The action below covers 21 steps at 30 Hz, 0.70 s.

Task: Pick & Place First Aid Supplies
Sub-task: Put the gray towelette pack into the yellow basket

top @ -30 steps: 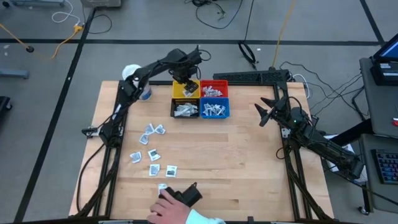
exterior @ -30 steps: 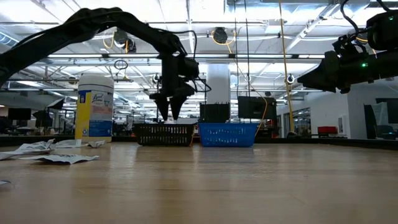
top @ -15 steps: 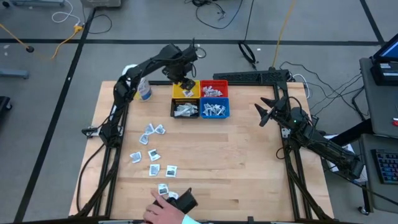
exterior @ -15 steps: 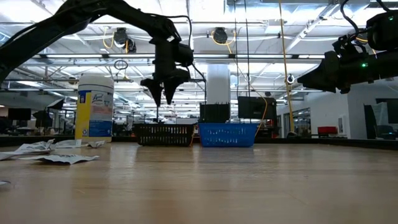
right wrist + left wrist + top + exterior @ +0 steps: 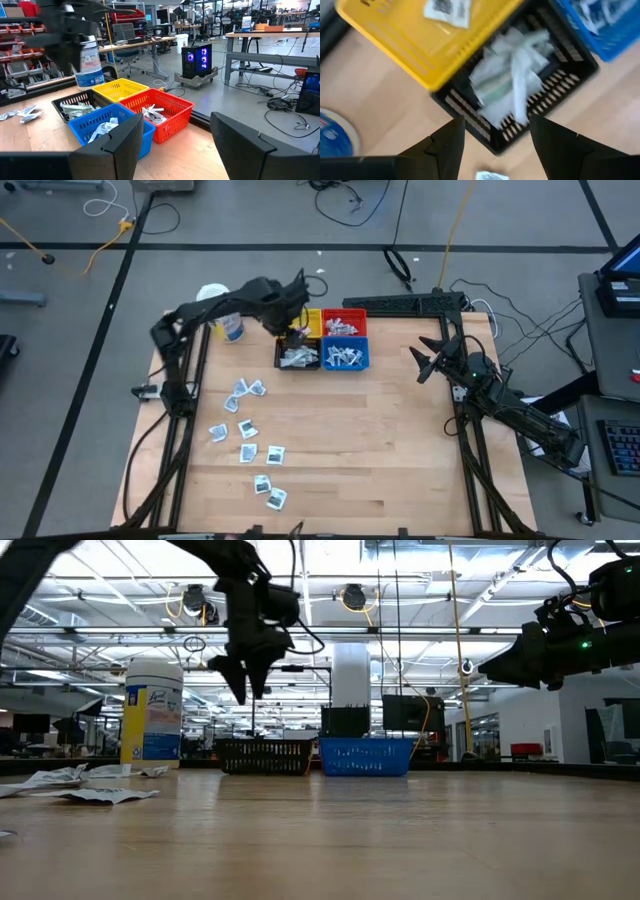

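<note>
Several first aid supplies, small white packets (image 5: 247, 428), lie flat on the table's left half. More fill the black bin (image 5: 515, 75), the red bin (image 5: 344, 323) and the blue bin (image 5: 344, 357). One lies in the yellow bin (image 5: 447, 10). My left gripper (image 5: 496, 120) hangs open and bare, pointing down, high over the left edge of the yellow and black bins (image 5: 247, 690). Near the table's right edge my right gripper (image 5: 425, 362) waits open, level, with nothing between its fingers (image 5: 172, 130).
A white-lidded round jar (image 5: 152, 712) stands at the far left, just left of the bins. The four bins sit in a square block at the table's far middle. Bare wood stretches across the table's middle and right (image 5: 380, 440).
My left gripper has risen from just above the yellow bin and drawn back toward the table's left, still pointing down and holding nothing. A person's hand at the near edge has withdrawn out of view, leaving packets lying there.
</note>
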Available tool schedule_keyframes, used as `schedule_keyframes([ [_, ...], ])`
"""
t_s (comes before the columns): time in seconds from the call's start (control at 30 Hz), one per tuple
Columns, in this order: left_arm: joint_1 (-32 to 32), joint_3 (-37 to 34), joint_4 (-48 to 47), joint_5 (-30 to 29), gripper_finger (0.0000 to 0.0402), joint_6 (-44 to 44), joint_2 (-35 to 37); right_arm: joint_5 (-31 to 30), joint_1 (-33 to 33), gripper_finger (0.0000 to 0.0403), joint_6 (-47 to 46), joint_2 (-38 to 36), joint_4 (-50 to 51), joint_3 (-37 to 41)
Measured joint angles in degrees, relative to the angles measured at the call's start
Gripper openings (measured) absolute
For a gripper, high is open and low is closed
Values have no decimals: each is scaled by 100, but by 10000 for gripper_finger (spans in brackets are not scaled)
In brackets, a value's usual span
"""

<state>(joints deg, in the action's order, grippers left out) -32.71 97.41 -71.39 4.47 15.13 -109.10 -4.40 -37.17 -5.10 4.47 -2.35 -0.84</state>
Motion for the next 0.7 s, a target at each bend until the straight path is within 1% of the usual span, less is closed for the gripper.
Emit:
schedule_keyframes([
  [0.1, 213, -780, 377, 3, 229, 71, 531, 0, 2, 228, 0, 0, 2, 0],
  [0.23, 500, -1622, 580, 4, 230, 41, 1108, 0, 0, 228, 0, 0, 2, 0],
  [0.37, 772, -2333, 614, 0, 230, -392, 1608, 0, 2, 228, 0, 0, 1, 0],
  [0.53, 1063, -3046, 639, 2, 230, -579, 2166, 0, 0, 228, 0, 0, 2, 0],
  [0.7, 1268, -3498, 635, 2, 230, -575, 2572, 0, 2, 228, 0, 0, 2, 0],
])
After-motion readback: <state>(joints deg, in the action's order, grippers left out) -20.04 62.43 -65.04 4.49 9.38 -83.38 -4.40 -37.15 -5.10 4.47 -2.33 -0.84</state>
